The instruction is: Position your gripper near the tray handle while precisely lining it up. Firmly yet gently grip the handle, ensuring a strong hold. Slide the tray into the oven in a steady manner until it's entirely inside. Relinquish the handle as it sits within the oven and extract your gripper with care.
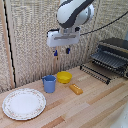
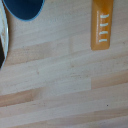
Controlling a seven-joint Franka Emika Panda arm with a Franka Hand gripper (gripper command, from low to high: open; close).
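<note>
- Gripper [image 1: 61, 51] hangs high over table centre, jaws apart w/ nothing between; not yet lined up.
- Tray [image 1: 106, 61] juts from oven [image 1: 115, 56] at 3 o'clock, handle [image 1: 94, 73] on front edge, reachable.
- Blue cup [image 1: 49, 83], yellow bowl [image 1: 64, 77], orange block [image 1: 76, 89] below, plate [image 1: 23, 104] at 8.

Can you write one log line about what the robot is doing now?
gripper: empty, high above table | tray: sticking out of oven | handle: untouched
</note>
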